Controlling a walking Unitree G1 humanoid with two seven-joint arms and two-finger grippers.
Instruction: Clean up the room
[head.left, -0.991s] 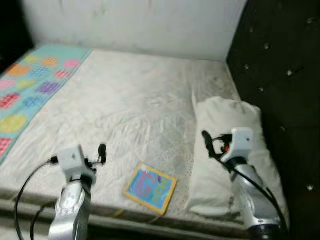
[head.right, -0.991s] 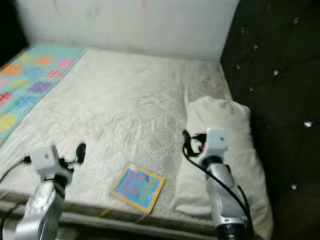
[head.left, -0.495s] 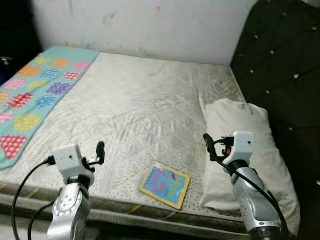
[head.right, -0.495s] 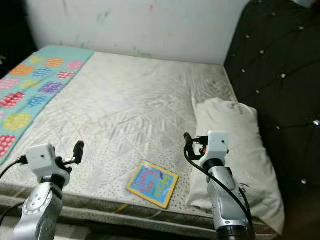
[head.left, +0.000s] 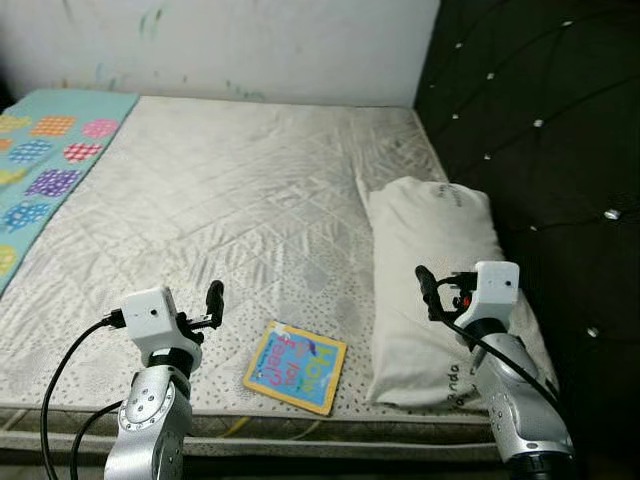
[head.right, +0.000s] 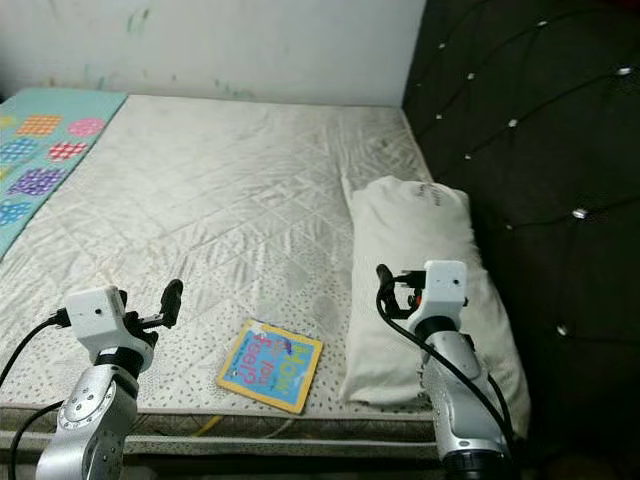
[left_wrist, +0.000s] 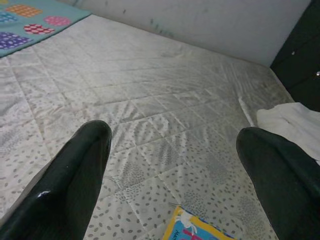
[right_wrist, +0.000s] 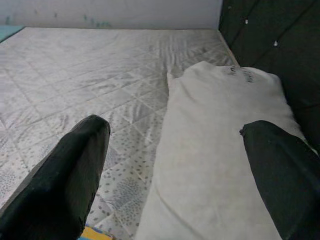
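book (head.left: 295, 366), a colourful children's one with a yellow border, is seen lying flat near the front edge of the bed (head.left: 240, 200), just beside the lower end of the white pillow (head.left: 430, 270) and apart from it. the pillow is laid lengthwise along the dark tufted headboard (head.left: 540, 150) on the robot's right. a teal blanket (head.left: 45, 160) with coloured patches is spread over the far left part of the quilted mattress, against the white wall (head.left: 230, 45). the left gripper (head.left: 213, 298) is held above the front edge of the bed, left of the book, its jaws spread wide with nothing between them (the book's corner is caught in the left wrist view). the right gripper (head.left: 424, 281) is held over the lower part of the pillow, its jaws likewise released and empty.
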